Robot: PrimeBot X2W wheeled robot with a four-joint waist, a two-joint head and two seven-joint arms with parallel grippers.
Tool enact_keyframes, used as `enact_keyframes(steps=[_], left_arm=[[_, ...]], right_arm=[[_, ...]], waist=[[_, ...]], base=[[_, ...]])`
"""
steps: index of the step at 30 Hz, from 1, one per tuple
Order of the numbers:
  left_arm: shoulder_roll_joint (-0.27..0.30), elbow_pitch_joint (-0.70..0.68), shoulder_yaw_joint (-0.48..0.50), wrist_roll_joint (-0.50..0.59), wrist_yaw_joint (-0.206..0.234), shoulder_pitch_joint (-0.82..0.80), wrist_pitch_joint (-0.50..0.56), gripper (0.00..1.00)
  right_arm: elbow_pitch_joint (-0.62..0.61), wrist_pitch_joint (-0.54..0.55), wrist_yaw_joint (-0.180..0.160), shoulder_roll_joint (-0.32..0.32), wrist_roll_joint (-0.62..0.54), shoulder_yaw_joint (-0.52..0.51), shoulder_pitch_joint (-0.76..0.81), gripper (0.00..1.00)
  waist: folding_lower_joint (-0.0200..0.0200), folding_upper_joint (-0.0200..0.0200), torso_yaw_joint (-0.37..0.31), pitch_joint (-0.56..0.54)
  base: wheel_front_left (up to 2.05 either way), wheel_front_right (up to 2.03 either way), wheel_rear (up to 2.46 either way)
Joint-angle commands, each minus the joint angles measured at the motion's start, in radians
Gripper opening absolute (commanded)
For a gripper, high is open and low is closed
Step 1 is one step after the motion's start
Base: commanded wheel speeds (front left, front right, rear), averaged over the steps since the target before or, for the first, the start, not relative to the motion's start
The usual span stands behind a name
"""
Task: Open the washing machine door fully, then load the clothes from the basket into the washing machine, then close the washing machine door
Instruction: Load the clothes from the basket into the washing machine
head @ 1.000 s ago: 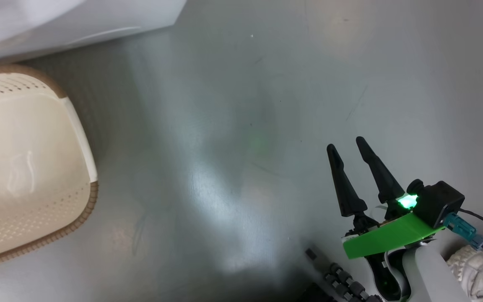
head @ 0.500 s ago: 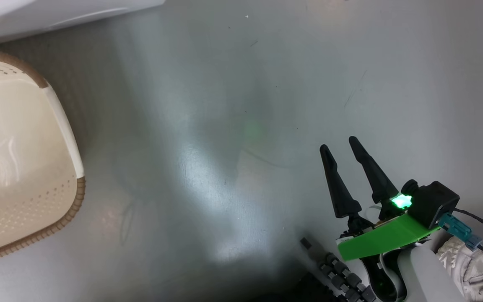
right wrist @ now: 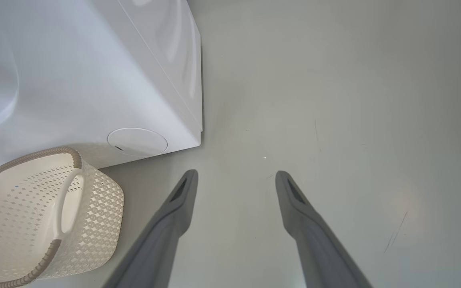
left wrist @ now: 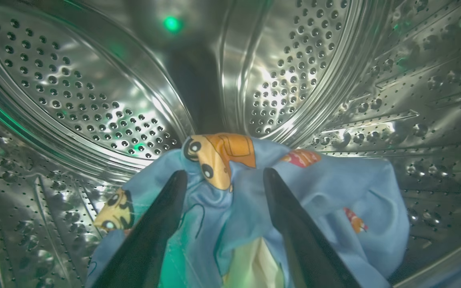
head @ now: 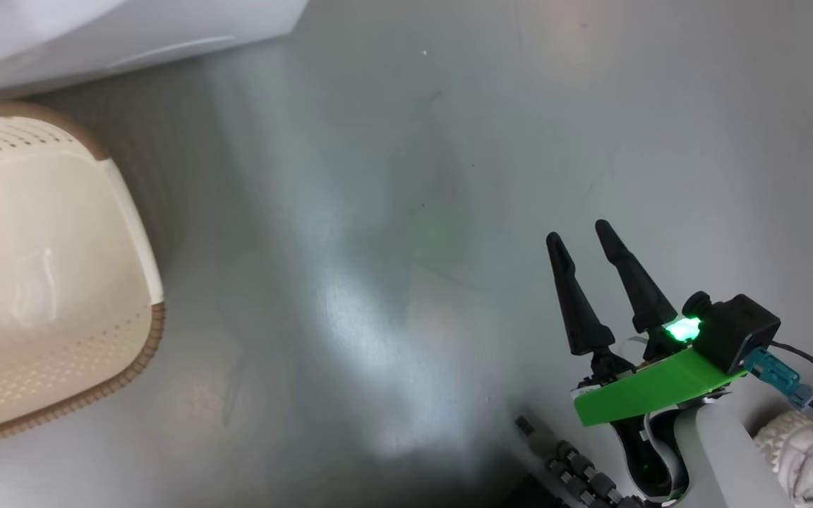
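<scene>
- Well, the big white front-loading washing machine [right wrist: 94, 80] stands on the grey floor [right wrist: 334, 100], with a round flap [right wrist: 137, 141] low on its front.
- Inside it, the perforated steel drum [left wrist: 74, 80] gleams under a green glow.
- The small cream-white perforated plastic basket [right wrist: 102, 200], banded with a brown woven-look rim, sits just beside the machine's front.
- The light blue clothes [left wrist: 334, 188], printed with tan and orange cartoon animals, lie bundled in the drum.
- The left gripper [left wrist: 224, 173] is inside the drum, its fingers spread wide, with fabric lying loose between them.
- The right gripper [head: 578, 233] hangs over the floor with its jaws apart, holding nothing.

Blue cartoon-print clothes [left wrist: 334, 188] inside washing machine [left wrist: 74, 92]
</scene>
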Motion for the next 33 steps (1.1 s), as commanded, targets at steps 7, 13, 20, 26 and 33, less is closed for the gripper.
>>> enact_keyframes(steps=[7, 13, 20, 26, 33], left_arm=[[0.0, -0.037, 0.055, -0.025, 0.016, 0.129, -0.005, 1.0], [-0.032, -0.064, 0.091, -0.039, 0.016, 0.238, -0.005, 1.0], [-0.08, -0.147, 0.125, -0.033, 0.022, 0.406, -0.005, 1.0], [-0.11, -0.243, 0.17, -0.017, 0.028, 0.562, -0.005, 1.0], [-0.157, -0.368, 0.231, -0.002, 0.043, 0.718, -0.005, 1.0]], right_arm=[[-0.004, -0.012, 0.003, -0.003, -0.014, -0.005, 0.015, 1.0], [0.011, -0.012, 0.003, -0.003, -0.02, -0.012, 0.015, 1.0], [0.032, -0.012, 0.003, -0.003, -0.038, -0.022, 0.033, 1.0], [0.05, -0.012, 0.003, -0.003, -0.05, -0.034, 0.047, 1.0], [0.058, -0.012, 0.003, -0.003, -0.058, -0.05, 0.067, 1.0]], waist=[[0.0, -0.0001, 0.045, -0.088], [0.0, -0.0001, 0.07, -0.146], [0.0, -0.0001, 0.098, -0.223], [0.0, -0.0001, 0.115, -0.289], [0.0, -0.0001, 0.132, -0.362]], base=[[0.0, 0.0, 0.0], [0.0, 0.0, 0.0], [0.0, 0.0, 0.0], [0.0, 0.0, 0.0], [0.0, 0.0, 0.0]])
